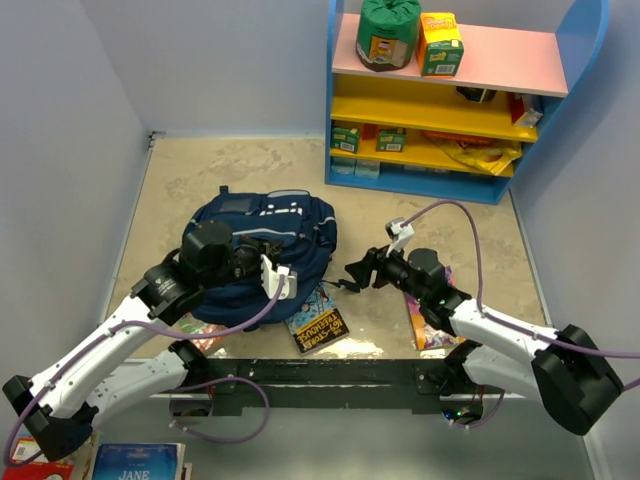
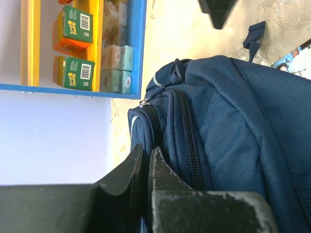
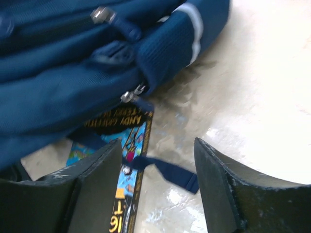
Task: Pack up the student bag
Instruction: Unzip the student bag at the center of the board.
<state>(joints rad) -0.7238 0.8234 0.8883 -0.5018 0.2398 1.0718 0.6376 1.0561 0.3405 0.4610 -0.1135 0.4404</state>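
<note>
1. While the student bag lies on the table just to 9 o'clock of centre in the top view, with its pale square patch toward 12 o'clock, the zips that show look closed. I judge the packing has not started.
2. The left gripper reaches over the bag from 7 o'clock. Its jaws are closed against the bag's edge beside a zip track, apparently nipping a fold of the fabric. The likely purpose is to anchor the soft bag so it does not slide when a zip is drawn.
3. An Andy Griffiths Treehouse paperback lies at 5 o'clock of the bag, its upper corner tucked beneath the bag. It lies close by, probably waiting to go inside.
4. A loose webbing strap trails from the bag's near corner across the paperback onto the table, running under the gap between the right fingers.
5. The right gripper hovers at 3 o'clock of the bag, pointing toward 9 o'clock. Its jaws stand apart and hold nothing. They face the corner where a metal zipper pull hangs, so I judge it is lining up to take that pull.
6. A colourful book lies partly under the right forearm, at 5 o'clock of that gripper.
7. The shelf unit stands at 1 o'clock, well apart from both arms.
</note>
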